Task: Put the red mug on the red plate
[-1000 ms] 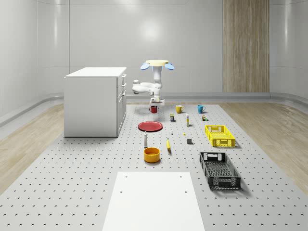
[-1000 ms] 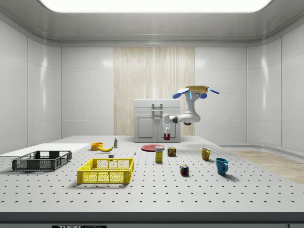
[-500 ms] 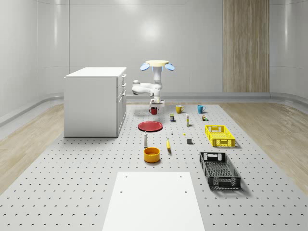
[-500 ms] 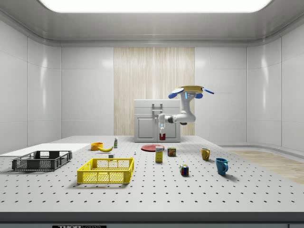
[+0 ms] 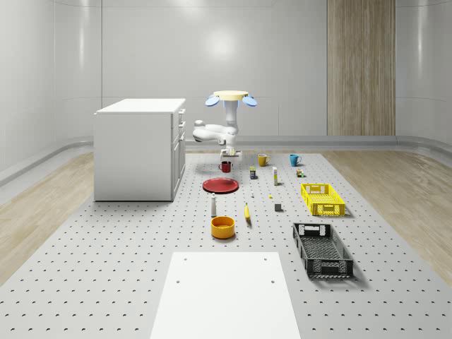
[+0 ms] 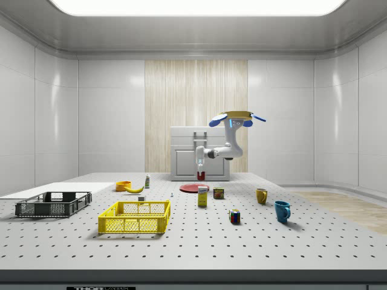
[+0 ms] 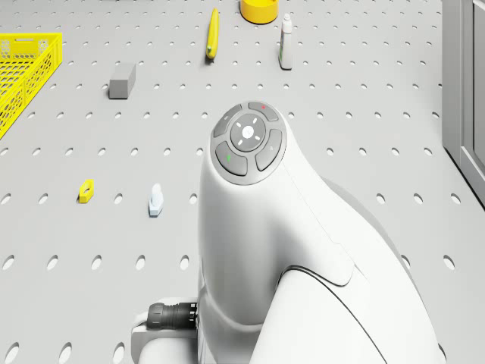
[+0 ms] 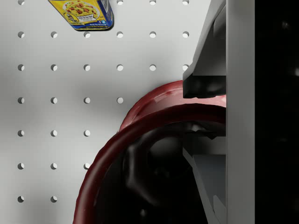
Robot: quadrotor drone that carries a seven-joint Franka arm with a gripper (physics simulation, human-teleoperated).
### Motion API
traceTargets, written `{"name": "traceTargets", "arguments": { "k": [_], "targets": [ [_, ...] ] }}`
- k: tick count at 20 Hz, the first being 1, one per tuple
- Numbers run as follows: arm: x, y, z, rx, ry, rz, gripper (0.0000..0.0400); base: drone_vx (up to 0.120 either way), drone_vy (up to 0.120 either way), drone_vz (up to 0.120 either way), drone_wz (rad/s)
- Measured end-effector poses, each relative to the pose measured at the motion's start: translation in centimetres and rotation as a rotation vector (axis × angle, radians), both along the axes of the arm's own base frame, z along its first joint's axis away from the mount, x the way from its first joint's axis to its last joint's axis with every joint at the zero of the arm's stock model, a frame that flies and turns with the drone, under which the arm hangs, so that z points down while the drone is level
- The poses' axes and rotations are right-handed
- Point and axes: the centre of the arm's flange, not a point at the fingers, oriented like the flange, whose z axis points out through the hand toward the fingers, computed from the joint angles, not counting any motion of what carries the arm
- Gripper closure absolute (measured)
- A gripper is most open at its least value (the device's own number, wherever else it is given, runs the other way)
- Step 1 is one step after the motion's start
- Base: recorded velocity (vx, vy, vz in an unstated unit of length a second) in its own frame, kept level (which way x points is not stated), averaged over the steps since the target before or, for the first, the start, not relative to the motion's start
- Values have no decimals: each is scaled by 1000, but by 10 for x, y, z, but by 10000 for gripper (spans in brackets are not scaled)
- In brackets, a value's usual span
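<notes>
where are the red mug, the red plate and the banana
red mug (image 5: 225, 167), whole-scene view, on its side wall, held under the gripper.
red plate (image 5: 220, 185), whole-scene view, on its flat middle.
banana (image 5: 247, 212), whole-scene view, on the middle of its length.

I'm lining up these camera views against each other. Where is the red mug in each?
Whole-scene view: red mug hangs from the gripper, just beyond the red plate.
Side view: mug above the plate.
Wrist view: mug rim against a finger.
Shared landmark: the red plate, in the two off-robot views.
</notes>
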Motion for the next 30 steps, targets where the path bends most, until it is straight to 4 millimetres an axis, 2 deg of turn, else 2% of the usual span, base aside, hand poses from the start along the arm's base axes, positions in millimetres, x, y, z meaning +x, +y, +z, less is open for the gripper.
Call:
{"name": "traceTargets", "arguments": {
  "k": [8,12,19,23,26,30],
  "targets": [
    [0,0,0,0,0,0,301,110,0,0,0],
    [0,8,0,0,0,0,301,0,0,0,0],
    [0,37,1,0,0,0,301,0,0,0,0],
    [0,49,9,0,0,0,301,0,0,0,0],
    [0,53,17,0,0,0,301,0,0,0,0],
    [0,46,22,1,0,0,301,0,0,0,0]
  ]
}}
